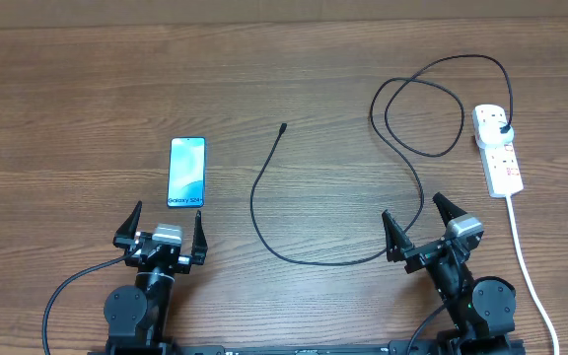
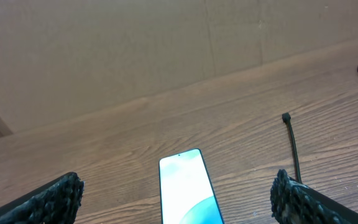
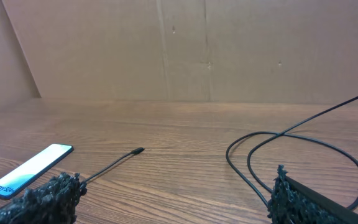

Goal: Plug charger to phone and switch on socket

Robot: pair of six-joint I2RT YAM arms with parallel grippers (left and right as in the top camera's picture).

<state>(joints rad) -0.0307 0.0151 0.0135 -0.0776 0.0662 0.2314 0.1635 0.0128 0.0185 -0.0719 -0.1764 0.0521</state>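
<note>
The phone lies flat on the wooden table at the left, its light-blue screen up; it also shows in the left wrist view and the right wrist view. The charger, a thin black cable, curves from its free connector tip across the middle and loops to a black plug seated in the white socket strip at the right. My left gripper is open and empty just in front of the phone. My right gripper is open and empty beside the cable.
The socket's thick white cord runs down the right side toward the front edge, right of the right arm. A brown cardboard wall stands behind the table.
</note>
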